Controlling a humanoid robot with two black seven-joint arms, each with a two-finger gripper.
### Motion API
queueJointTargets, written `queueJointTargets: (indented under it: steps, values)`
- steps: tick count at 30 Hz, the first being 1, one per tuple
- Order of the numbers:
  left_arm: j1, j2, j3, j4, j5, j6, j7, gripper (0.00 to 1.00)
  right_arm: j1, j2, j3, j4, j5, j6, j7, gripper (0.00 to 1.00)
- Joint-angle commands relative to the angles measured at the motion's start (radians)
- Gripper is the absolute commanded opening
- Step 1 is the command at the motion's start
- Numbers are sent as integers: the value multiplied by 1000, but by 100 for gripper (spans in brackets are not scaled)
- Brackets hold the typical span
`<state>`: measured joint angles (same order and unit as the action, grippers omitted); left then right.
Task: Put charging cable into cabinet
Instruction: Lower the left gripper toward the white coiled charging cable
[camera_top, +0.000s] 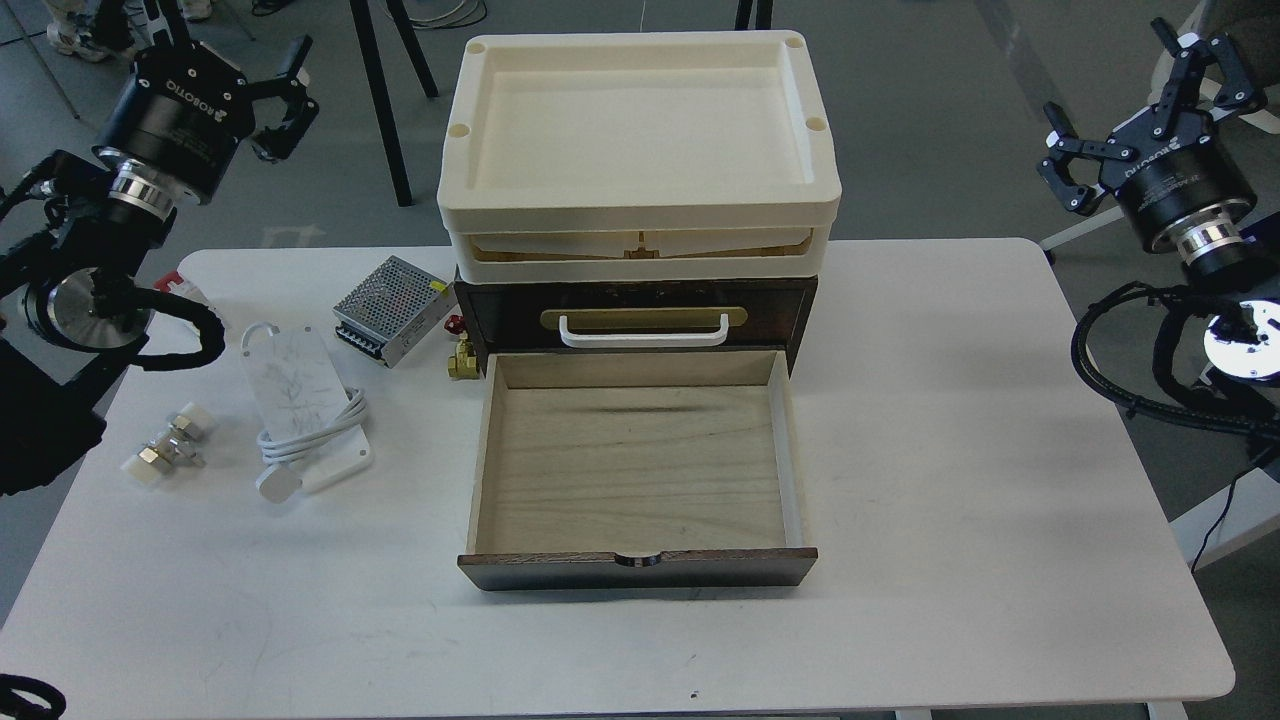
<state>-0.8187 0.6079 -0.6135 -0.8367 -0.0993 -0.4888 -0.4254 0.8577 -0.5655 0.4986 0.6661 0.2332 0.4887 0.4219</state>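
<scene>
The charging cable (297, 400) lies on the white table (980, 420), left of the cabinet: a flat scuffed white brick with its cord looped round the near end and a white plug at the front. The cabinet (800, 310) is a dark brown chest with cream trays (640, 140) on top. Its lower drawer (640, 470) is pulled out towards me and its pale wood inside is bare. A white handle (643, 332) sits on the brass plate above it. My left gripper (232, 55) hangs open above the table's far left corner. My right gripper (1110, 80) is open beyond the far right corner. Neither holds anything.
A perforated silver power supply box (390, 310) lies between the cable and the cabinet. A brass fitting with a red part (460, 355) sits at the cabinet's left foot. Small brass-and-white fittings (170, 445) lie near the left edge. A white-and-red block (185, 287) peeks out by my left arm.
</scene>
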Motion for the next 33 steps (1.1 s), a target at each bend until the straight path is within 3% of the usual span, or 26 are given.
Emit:
queueJointTargets:
  steps: [1, 5, 9, 12, 14, 19, 23, 25, 29, 33]
  values:
    - [6, 9, -26, 2, 0, 0, -22, 100, -2, -1, 17, 1, 0, 0, 0, 100]
    - [13, 12, -29, 51, -14, 0, -19, 100, 0, -1, 69, 3, 0, 0, 0, 100]
    - [21, -42, -40, 287, -26, 0, -52, 100, 0, 1, 150, 3, 2, 0, 0, 100]
    - [27, -68, -84, 271, -34, 0, -63, 100, -3, 7, 216, -6, 8, 0, 0, 100]
    - [64, -42, -141, 182, -39, 0, -63, 100, -5, 12, 216, -23, 9, 0, -2, 100]
    - [211, 146, -261, -265, 31, 0, -63, 100, -12, 12, 210, -36, 6, 0, -3, 100]
    - [227, 309, -261, -534, 468, 0, -63, 100, -20, 1, 215, -34, 6, 0, -2, 100]
    - [257, 364, -246, -649, 814, 0, -63, 100, -38, -4, 219, -34, 8, 0, -2, 100]
    - [390, 466, -138, -754, 1454, 289, -63, 100, -72, -16, 221, -33, 8, 0, -2, 100]
    - [434, 533, 24, -681, 1931, 527, -63, 99, -106, -25, 222, -31, 9, 0, -2, 100]
